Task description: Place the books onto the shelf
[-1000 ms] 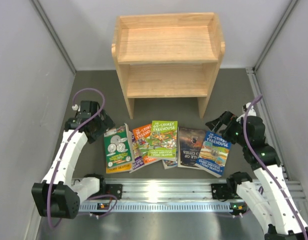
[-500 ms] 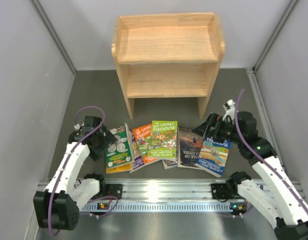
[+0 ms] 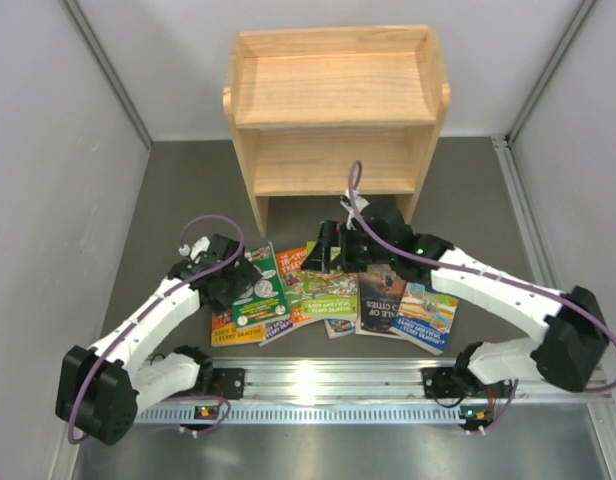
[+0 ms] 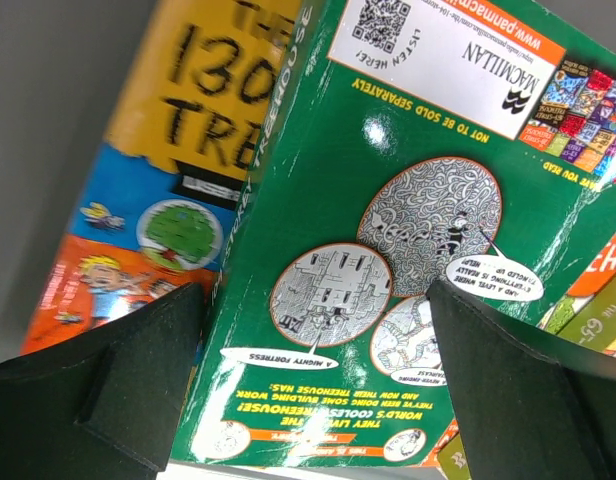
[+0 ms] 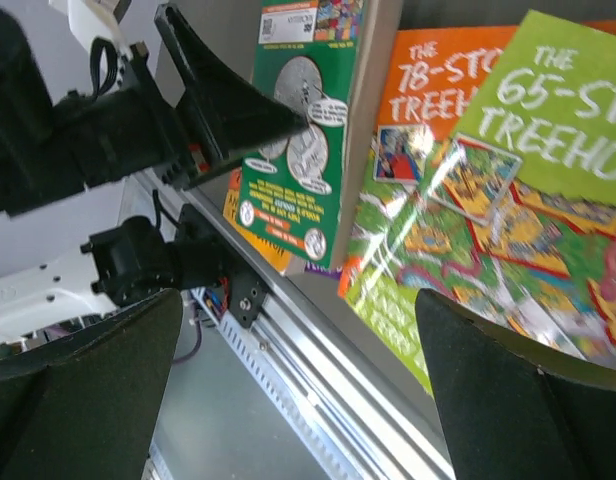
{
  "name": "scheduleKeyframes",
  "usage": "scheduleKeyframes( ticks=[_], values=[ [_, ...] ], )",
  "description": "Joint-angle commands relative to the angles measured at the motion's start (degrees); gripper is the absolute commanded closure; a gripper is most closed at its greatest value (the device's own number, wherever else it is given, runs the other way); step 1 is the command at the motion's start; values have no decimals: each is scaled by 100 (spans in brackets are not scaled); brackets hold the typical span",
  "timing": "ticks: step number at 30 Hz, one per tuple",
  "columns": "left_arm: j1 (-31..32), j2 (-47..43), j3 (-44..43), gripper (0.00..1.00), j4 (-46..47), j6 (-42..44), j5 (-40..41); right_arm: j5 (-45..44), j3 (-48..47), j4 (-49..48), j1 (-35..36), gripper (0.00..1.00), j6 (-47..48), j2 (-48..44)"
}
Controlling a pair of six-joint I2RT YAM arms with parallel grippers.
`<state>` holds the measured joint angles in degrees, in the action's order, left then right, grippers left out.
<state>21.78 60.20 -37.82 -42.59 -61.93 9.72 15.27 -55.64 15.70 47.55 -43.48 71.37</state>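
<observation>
Our left gripper (image 4: pixel 316 300) straddles the green book (image 4: pixel 388 200), jaws wide, perhaps touching; our right gripper (image 5: pixel 298 300) gapes above the books (image 3: pixel 333 298).

Rear overhead view, two close downward wrist views; common ground: the green book (image 4: pixel 368 250).

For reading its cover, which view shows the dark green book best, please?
Left wrist: the dark green book legibly fills the frame. Right wrist shows it small; top external, partly under the left gripper.

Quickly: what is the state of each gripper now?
Left gripper: open, holding nothing, above the dark green book.
Right gripper: open, holding nothing, over the books.
</observation>
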Motion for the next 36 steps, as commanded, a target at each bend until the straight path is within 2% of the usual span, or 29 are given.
scheduleKeyframes(
  ticks=[1,7,9,16,21,23,24,25,28,29,31,32,33,36],
  values=[
    [423,202,143,2,172,-530,13,-59,-412,-892,219,0,-178,639],
    [599,158,292,5,303,-610,-48,169,-430,-1683,342,0,-573,1791],
    [608,80,380,3,418,-583,-162,240,-474,-1851,386,0,-661,2124],
    [678,-413,899,1,611,-566,-330,310,-457,-2106,509,0,-775,2662],
    [740,-317,1295,1,1435,-574,-681,336,-501,-2185,571,0,-802,3005],
    [863,-203,1269,5,1595,-557,-673,363,-492,-2221,589,0,-819,3171],
    [898,-176,1225,9,1761,-539,-681,372,-483,-2238,597,0,-846,3224],
    [933,-150,1190,22,1832,-504,-690,415,-457,-2291,615,1,-872,3268],
    [968,-193,1093,47,2158,-434,-769,486,-422,-2370,642,3,-934,3418],
    [968,-228,1058,65,2210,-425,-778,503,-422,-2370,659,3,-942,3479],
    [968,-263,909,81,2194,-346,-796,538,-422,-2370,677,4,-934,3497],
    [968,-333,839,95,2141,-337,-787,547,-422,-2353,677,4,-934,3489],
    [968,-351,690,100,2036,-320,-743,556,-413,-2327,677,4,-916,3471],
    [968,-536,347,100,1693,-188,-725,574,-422,-2107,668,4,-820,3305]
  ],
)
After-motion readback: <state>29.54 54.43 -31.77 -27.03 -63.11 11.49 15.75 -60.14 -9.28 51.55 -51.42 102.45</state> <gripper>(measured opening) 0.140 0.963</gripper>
